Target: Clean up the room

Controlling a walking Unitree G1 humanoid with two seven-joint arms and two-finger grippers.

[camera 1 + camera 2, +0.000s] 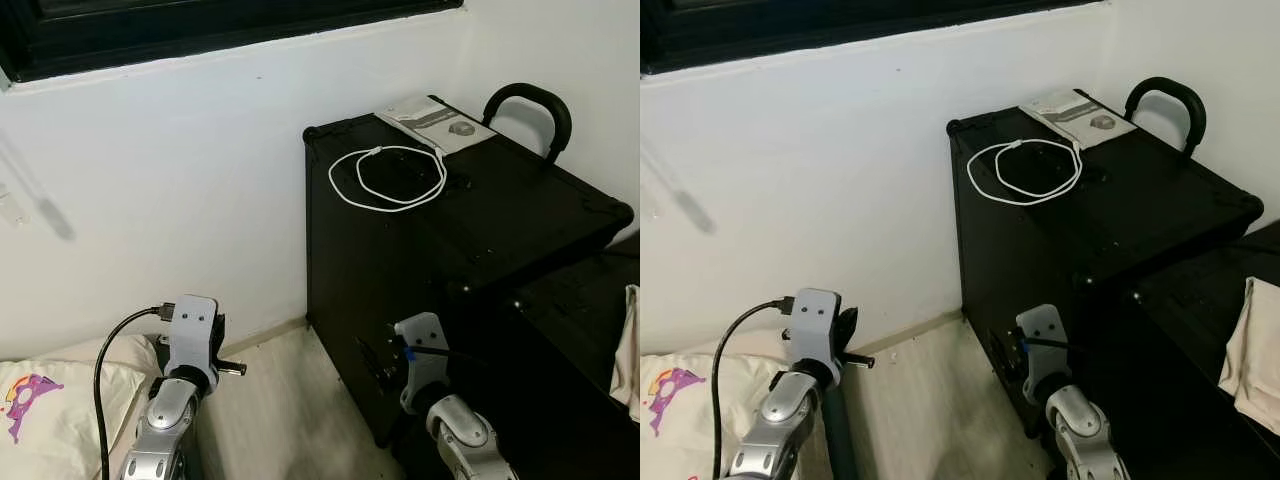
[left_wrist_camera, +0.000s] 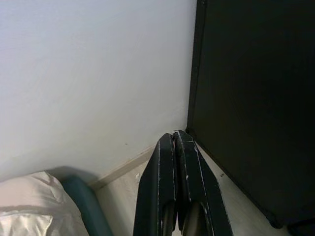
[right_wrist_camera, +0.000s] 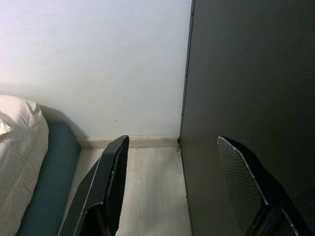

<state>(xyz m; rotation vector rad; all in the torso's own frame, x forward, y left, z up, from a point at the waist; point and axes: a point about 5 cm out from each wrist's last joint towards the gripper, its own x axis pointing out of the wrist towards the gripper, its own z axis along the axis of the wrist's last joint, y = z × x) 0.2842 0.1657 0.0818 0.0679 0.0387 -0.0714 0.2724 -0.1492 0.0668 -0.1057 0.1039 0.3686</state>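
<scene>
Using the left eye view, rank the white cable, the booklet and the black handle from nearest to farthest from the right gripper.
1. White cable, coiled on the black case's top, above the right gripper.
2. Booklet, at the top's back edge.
3. Black handle, beyond the booklet, rightmost.

A black case (image 1: 480,260) stands on the pale floor (image 1: 280,400) against the white wall (image 1: 180,200), with a curved handle (image 1: 528,105) at its far right edge. A white cable (image 1: 388,177) lies coiled near the case's back edge. A booklet (image 1: 435,122) lies at the back right corner. Low on the left is a white pillow (image 1: 50,405).
</scene>
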